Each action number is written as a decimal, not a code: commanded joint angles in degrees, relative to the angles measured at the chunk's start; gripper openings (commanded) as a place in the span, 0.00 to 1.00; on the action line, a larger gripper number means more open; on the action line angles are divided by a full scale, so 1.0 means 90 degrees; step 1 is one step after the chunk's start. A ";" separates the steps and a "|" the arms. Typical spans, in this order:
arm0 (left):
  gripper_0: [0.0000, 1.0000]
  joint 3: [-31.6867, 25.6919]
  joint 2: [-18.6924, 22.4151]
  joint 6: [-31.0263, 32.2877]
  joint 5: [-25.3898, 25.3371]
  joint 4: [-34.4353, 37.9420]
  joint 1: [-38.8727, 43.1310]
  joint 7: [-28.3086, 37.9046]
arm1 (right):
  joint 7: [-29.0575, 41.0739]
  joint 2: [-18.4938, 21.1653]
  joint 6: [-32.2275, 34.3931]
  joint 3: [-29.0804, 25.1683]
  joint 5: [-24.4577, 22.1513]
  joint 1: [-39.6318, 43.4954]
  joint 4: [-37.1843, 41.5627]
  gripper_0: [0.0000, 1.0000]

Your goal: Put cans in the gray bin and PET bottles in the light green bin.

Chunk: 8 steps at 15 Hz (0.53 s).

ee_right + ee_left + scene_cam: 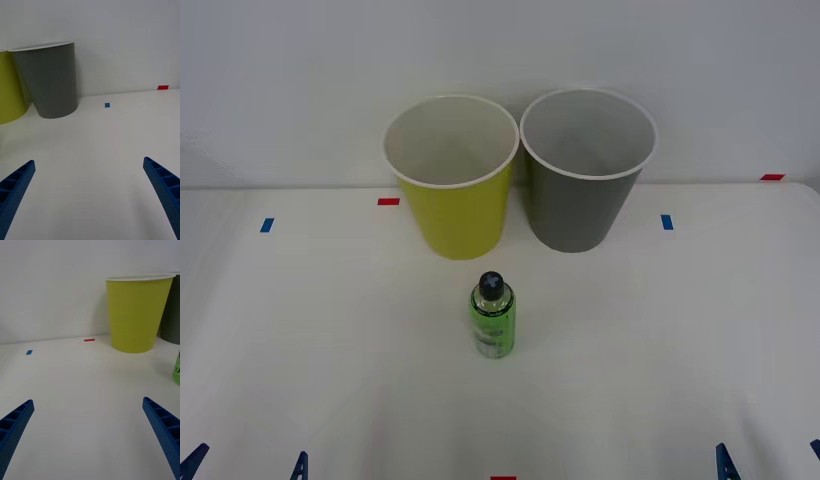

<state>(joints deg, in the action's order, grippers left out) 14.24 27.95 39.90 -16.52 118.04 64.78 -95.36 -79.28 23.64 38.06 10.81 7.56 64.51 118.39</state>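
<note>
A small PET bottle (493, 318) with a green label and black cap stands upright on the white table, just in front of the two bins; a sliver of its label (176, 369) shows in the left wrist view. The light green bin (452, 180) (135, 313) stands behind it on the left, touching the gray bin (586, 172) (48, 80) on the right. Both look empty inside. My left gripper (245, 466) (88, 438) sits open at the table's near left edge. My right gripper (770, 462) (89, 198) sits open at the near right edge. No cans are in view.
Small blue tape marks (267, 225) (667, 222) and red tape marks (388, 201) (772, 177) lie on the table (330, 350). A plain white wall rises right behind the bins. Open tabletop lies between each gripper and the bottle.
</note>
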 commanded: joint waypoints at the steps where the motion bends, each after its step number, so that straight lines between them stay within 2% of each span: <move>1: 1.00 0.0000 0.0000 0.0000 0.0000 0.0000 0.0000 0.0000 | 0.0000 0.0000 0.0000 0.0000 0.0000 0.0000 0.0000 1.00; 8: 1.00 0.0000 0.0000 0.0000 0.0000 0.0000 0.0000 0.0000 | 0.0000 0.0000 0.0000 0.0000 0.0000 0.0000 0.0000 1.00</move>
<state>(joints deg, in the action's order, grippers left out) 14.24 27.95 39.90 -16.52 118.04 64.78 -95.36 -79.28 23.64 38.06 10.81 7.56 64.51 118.39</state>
